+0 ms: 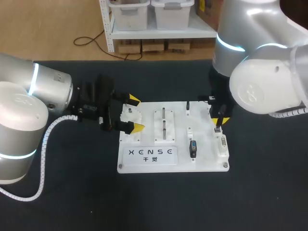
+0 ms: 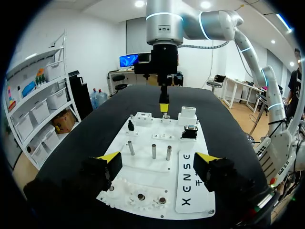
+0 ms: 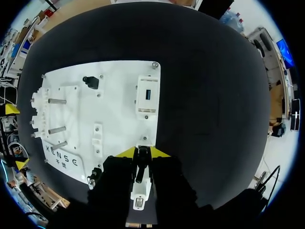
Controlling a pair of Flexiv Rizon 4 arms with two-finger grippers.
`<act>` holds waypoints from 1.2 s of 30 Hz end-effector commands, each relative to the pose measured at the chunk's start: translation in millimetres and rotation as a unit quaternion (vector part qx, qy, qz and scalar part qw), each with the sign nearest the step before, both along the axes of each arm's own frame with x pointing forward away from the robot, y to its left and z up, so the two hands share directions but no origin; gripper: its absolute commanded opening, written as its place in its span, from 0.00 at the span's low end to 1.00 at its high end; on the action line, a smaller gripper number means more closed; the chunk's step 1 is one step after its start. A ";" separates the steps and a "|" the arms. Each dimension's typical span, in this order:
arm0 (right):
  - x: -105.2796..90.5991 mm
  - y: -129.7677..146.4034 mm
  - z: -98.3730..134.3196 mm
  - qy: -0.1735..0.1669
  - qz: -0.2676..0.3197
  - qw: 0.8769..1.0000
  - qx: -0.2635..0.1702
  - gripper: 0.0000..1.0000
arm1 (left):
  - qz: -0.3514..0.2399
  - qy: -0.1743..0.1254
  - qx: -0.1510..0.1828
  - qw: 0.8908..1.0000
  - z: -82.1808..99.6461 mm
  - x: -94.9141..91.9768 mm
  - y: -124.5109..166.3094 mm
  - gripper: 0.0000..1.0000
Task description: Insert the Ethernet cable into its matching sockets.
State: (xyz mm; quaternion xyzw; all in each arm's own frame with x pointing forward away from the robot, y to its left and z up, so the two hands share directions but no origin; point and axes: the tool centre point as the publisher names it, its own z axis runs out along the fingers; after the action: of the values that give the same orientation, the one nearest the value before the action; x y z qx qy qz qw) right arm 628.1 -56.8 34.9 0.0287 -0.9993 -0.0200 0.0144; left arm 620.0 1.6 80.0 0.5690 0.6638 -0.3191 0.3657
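The white socket board (image 1: 144,156) lies in the middle of the black table. My right gripper (image 1: 219,120) hangs over the board's right column. In the right wrist view the right gripper (image 3: 143,152) is shut on a slim black connector (image 3: 139,168), directly above a white socket block (image 3: 138,196). A second white socket with a blue port (image 3: 147,94) lies ahead of it. No trailing cable shows. My left gripper (image 1: 134,114) is at the board's left end. There the left gripper (image 2: 159,164) stands open, its fingers wide on either side of the board's end.
Three metal pegs (image 2: 153,150) stand in the board's middle. A black plug (image 1: 192,148) sits in a socket near the printed label, and another small black piece (image 1: 187,107) stands at the far edge. Bare black table surrounds the board.
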 end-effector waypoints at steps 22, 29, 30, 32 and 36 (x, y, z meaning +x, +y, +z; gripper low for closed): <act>-1.8 -3.3 -3.4 -0.006 0.000 1.000 -0.001 0.00 | -0.001 0.002 0.003 1.000 0.2 1.4 -0.9 1.00; 0.0 -3.1 -5.3 -0.005 0.002 1.000 0.001 0.00 | -0.001 0.002 0.003 1.000 0.2 1.4 -0.9 1.00; 0.0 -2.7 -5.5 -0.005 0.002 1.000 0.001 0.00 | -0.001 0.002 0.003 1.000 0.2 1.4 -0.9 1.00; 0.2 -1.9 -6.3 -0.005 0.003 1.000 0.002 0.00 | -0.001 0.002 0.003 1.000 0.2 1.4 -0.9 1.00; 1.0 0.3 -7.2 -0.004 0.005 1.000 0.004 0.00 | -0.001 0.002 0.003 1.000 0.2 1.4 -0.9 1.00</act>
State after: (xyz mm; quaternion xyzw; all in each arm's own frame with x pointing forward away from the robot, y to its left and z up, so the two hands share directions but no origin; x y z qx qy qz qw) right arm 628.5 -57.4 29.1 0.0344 -0.9991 -0.0234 0.0107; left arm 620.0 1.5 80.0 0.5690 0.6638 -0.3191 0.3657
